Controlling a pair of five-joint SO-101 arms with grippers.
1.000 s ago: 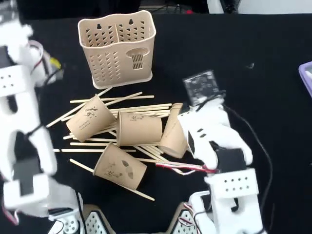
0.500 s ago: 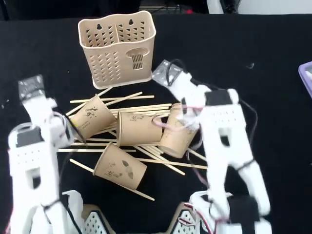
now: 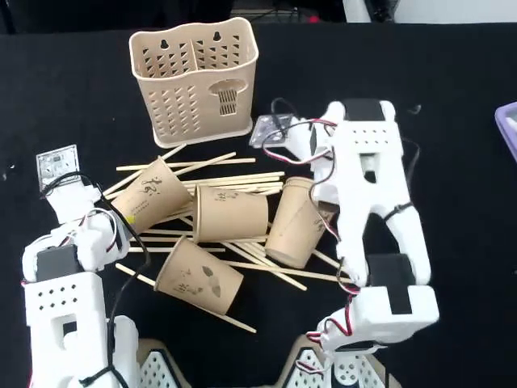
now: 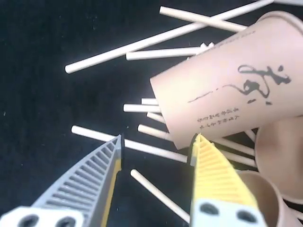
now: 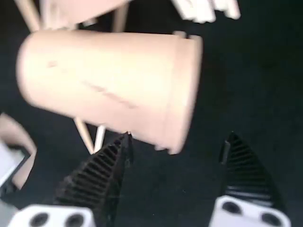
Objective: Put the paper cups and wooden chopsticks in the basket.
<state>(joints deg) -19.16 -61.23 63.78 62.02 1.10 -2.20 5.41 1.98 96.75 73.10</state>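
Nothing appears to be sitting in the basket (image 3: 194, 77) yet. Four paper cups (image 3: 230, 212) and the wooden chopsticks (image 3: 242, 178) are lying heaped on the desk (image 3: 452, 202) just before it. The left claw (image 4: 157, 140) is hovering spread beside one cup and the right claw (image 5: 180, 138) is gaping by another, neither pinching anything.

**Fig. Item counts, table seen from above.**
- 4 paper cups: cup a (image 3: 149, 196), cup b (image 3: 231, 213), cup c (image 3: 292, 222), cup d (image 3: 199, 277).
- 1 basket (image 3: 190, 105), split into 2 compartments by 1 divider (image 3: 191, 50).
- wooden chopsticks (image 3: 234, 179): approx. a dozen or more. Exact no. can't be told, as the sticks overlap & run under the cups.
- 2 arms: left arm (image 3: 60, 311), right arm (image 3: 367, 162).
- 2 grippers, 1 per arm: left gripper (image 4: 156, 142), right gripper (image 5: 176, 139), w/ 2 fingers each.
- 1 purple object (image 3: 507, 123) at the table's edge.
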